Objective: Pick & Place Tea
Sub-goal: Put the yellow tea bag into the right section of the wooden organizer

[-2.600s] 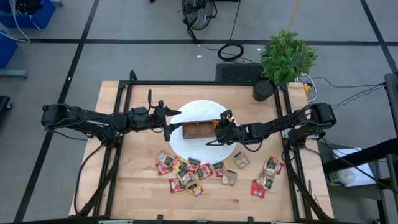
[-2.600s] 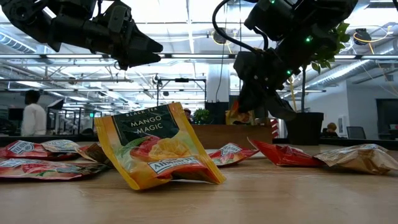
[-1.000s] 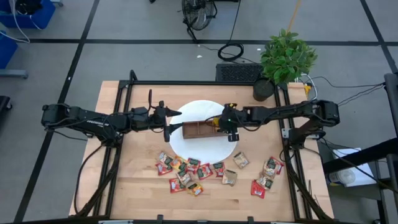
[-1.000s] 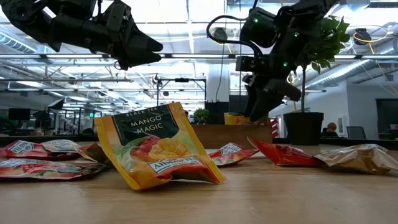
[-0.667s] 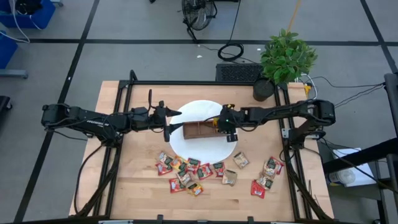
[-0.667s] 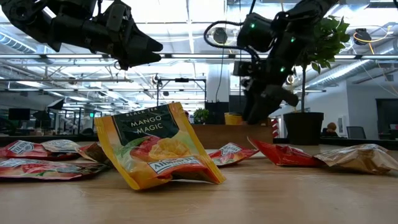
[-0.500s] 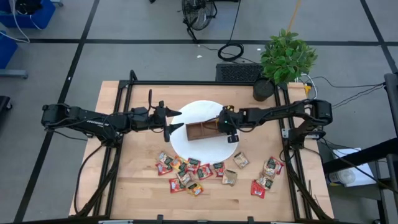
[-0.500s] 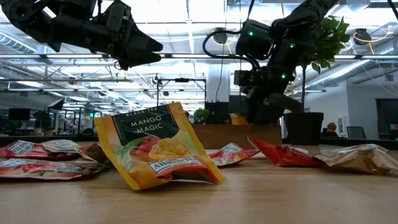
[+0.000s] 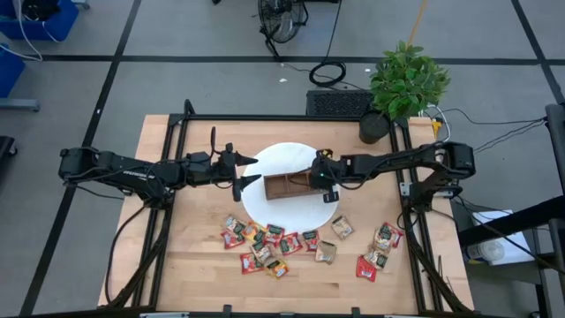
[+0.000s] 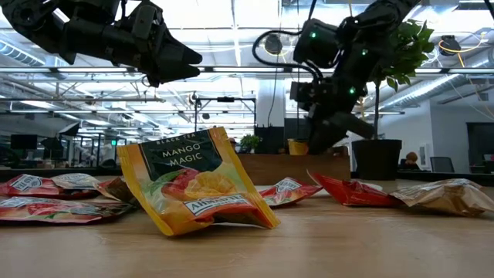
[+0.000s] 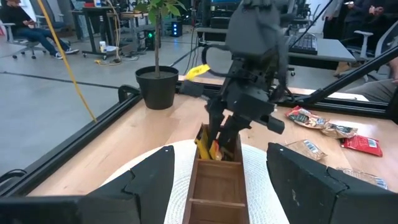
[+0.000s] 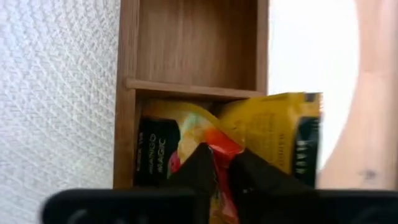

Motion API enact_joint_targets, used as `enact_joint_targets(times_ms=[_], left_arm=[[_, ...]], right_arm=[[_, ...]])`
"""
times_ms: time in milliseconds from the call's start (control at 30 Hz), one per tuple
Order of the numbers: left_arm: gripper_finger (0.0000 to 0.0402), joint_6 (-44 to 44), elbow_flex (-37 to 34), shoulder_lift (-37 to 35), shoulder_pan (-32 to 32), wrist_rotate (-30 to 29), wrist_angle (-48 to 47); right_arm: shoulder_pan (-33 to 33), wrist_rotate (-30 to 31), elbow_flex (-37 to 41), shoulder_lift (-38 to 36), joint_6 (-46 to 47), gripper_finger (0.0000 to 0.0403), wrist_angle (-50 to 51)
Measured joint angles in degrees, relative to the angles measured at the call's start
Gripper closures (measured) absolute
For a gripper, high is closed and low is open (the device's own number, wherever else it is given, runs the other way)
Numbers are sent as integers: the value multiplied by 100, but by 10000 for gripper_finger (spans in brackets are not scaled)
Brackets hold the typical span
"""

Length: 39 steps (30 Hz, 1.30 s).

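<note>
The brown wooden tray (image 9: 284,186) lies on a white round mat (image 9: 291,155). Two yellow tea sachets (image 12: 280,134) stand on edge in its right end compartment. My right gripper (image 9: 312,181) slants down into that compartment, its fingers (image 12: 199,168) shut at the sachets' top. My left gripper (image 9: 253,170) hovers open and level off the tray's left end, touching nothing. Several loose red, tan and yellow sachets (image 9: 265,240) lie flat on the table nearer the front edge. A yellow sachet (image 10: 193,181) leans up close to the low camera. My right gripper pinches the upper edge of a yellow-and-orange sachet (image 12: 219,144) between its two fingertips. It comes slanting down from the table's right side. The sachet stands on edge inside the tray's right end compartment, beside the other yellow sachet (image 12: 158,146).
A second small group of sachets (image 9: 380,250) lies near the table's front right. A potted plant (image 9: 402,84) stands at the far right corner. Black frame rails (image 9: 181,141) run along the table's sides. The tray's middle compartment (image 12: 196,43) shows bare wood.
My right gripper has sunk a little toward the tray's right end compartment and tipped slightly; the yellow sachet now stands down in that compartment.
</note>
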State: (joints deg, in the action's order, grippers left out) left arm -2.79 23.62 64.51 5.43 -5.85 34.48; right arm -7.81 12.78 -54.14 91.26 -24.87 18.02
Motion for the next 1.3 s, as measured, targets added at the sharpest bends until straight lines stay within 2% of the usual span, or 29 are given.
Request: enact_joint_targets(times_ms=[400, 633, 1300], left_arm=[[149, -14, 0, 0, 2, 0, 0], [149, -38, 0, 0, 1, 0, 0], [149, -72, 0, 0, 0, 0, -4]], right_arm=[[369, 1284, 1, -240, -574, 395, -61], [380, 1280, 1, -240, -615, 395, -250], [369, 1272, 1, -240, -583, 315, -509]])
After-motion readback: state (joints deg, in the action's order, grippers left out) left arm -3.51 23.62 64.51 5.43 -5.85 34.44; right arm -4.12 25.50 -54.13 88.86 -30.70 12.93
